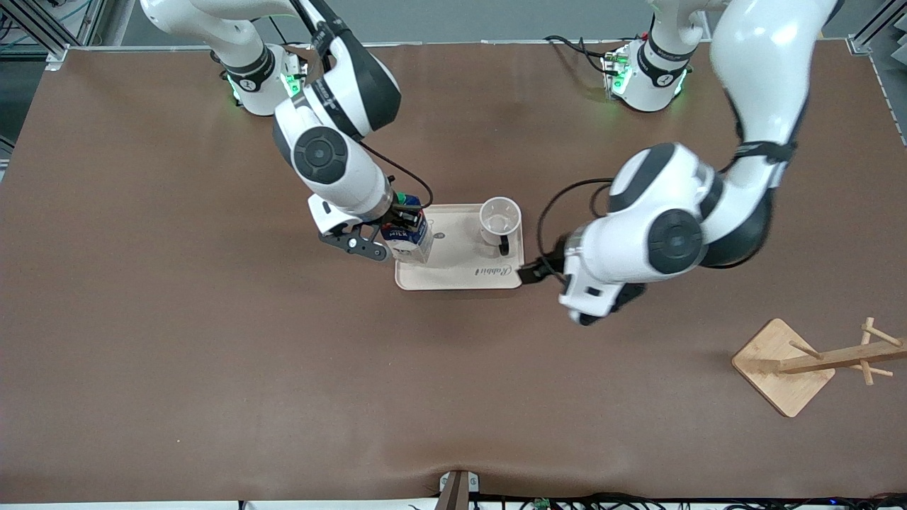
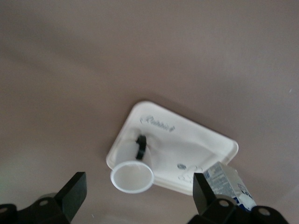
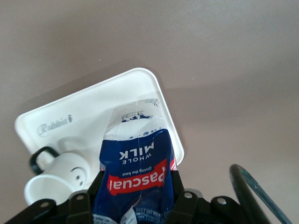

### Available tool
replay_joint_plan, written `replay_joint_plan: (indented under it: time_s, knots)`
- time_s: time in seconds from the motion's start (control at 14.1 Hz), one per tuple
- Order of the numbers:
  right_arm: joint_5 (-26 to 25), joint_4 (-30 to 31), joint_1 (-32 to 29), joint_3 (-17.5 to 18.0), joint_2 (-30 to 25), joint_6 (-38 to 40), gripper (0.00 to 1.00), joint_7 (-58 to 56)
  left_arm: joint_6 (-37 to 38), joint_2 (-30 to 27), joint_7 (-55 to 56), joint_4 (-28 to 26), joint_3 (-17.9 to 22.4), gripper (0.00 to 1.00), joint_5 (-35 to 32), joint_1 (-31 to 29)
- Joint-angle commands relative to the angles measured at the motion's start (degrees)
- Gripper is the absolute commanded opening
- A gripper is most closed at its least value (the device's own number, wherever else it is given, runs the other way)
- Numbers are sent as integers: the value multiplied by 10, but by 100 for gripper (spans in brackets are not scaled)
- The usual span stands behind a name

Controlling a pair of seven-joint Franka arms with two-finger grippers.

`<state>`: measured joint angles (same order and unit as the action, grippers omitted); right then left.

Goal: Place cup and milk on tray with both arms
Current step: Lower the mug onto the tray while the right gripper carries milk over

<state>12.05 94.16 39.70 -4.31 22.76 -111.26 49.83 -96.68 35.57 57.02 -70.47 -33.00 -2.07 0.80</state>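
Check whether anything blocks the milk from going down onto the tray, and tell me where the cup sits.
Nothing visible blocks it. The right gripper holds the milk over the tray at the right arm's end, bare tray beneath it. The cup stands on the tray toward the left arm's end, apart from the milk. The left gripper is open.

Wide matte brown tabletop (image 1: 212, 354), evenly lit. Pale wooden rack with square base and pegs (image 1: 808, 365) near left arm's end. Grey metal framing (image 1: 42, 28) at corners.

Wooden rack (image 1: 815, 361) stands upright on brown desk (image 1: 212, 354), square base flat, pegged stem pointing up.
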Motion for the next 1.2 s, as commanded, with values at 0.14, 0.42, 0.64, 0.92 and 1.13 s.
replay_joint_plan:
  time_s: [0.14, 0.42, 0.64, 0.92, 1.13]
  knots:
    - [-41, -37, 32, -6, 49, -4, 28, 14, 6, -57, -109, -11, 1, 100, -120, -48]
    - [-26, -37, 33, -5, 51, -9, 30, 18, 46, -108, -142, -18, 2, 100, -210, -96]
    - [-22, -38, 39, -5, 61, -17, 46, 19, 123, -152, -199, -18, -1, 100, -199, -123]
    - [-27, -37, 51, -5, 68, -38, 100, 15, 149, -158, -208, -17, 1, 100, -133, -134]
    - [-24, -38, 52, -5, 68, -38, 100, 14, 149, -168, -288, -19, 31, 100, -131, -145]
